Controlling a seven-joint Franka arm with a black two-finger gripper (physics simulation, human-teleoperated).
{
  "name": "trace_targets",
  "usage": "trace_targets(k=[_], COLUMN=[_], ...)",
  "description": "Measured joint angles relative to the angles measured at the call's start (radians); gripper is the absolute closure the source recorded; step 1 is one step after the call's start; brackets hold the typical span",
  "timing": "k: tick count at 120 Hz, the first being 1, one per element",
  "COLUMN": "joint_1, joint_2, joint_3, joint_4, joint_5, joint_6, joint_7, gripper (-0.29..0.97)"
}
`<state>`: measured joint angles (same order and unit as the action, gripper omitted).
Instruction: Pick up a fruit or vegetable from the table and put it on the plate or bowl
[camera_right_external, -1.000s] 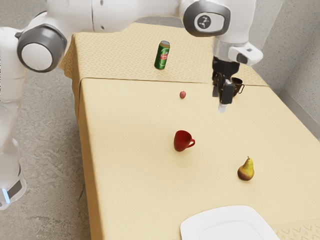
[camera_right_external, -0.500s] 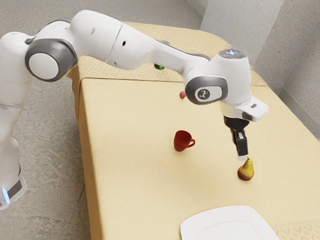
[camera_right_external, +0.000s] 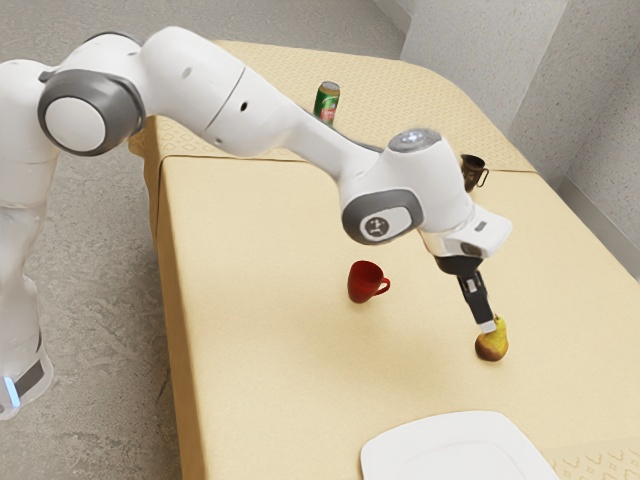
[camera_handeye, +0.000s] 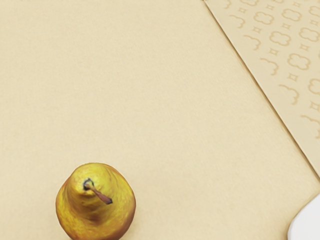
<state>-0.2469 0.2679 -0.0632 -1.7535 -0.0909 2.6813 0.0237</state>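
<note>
Exterior view: arm reaches down, gripper (camera_right_external: 487, 325) tilted atop the pear (camera_right_external: 491, 344); its opening cannot be told.

Pretty plain room tbh. The desk (camera_right_external: 260, 340) is draped in a flat tan cloth, with a patterned cloth (camera_right_external: 240, 100) of the same colour over its far end. The floor (camera_right_external: 90, 330) is mottled grey concrete. Grey speckled walls (camera_right_external: 590, 90) stand at the exterior view's right, with a pale baseboard (camera_right_external: 600, 225) along the bottom. Light is soft and even, and the shadows are faint.
</note>
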Motion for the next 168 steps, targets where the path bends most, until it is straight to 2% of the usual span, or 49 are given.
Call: trace_targets(k=[44,71,111,168], joint_1=[-0.012,-0.027,0.017,0.021], joint_2=[0.042,0.077,0.079,0.163], joint_3=[-0.028,-0.029,-0.024,-0.028], joint_4=[0.009,0.038,0.048,0.085], joint_5=[-0.003,-0.006,-0.01,-0.017], joint_6=[0.084,0.095,0.1,0.118], joint_7=[0.002,0.003,0.005,0.005], gripper=[0.0,0.0,0.0,0.0])
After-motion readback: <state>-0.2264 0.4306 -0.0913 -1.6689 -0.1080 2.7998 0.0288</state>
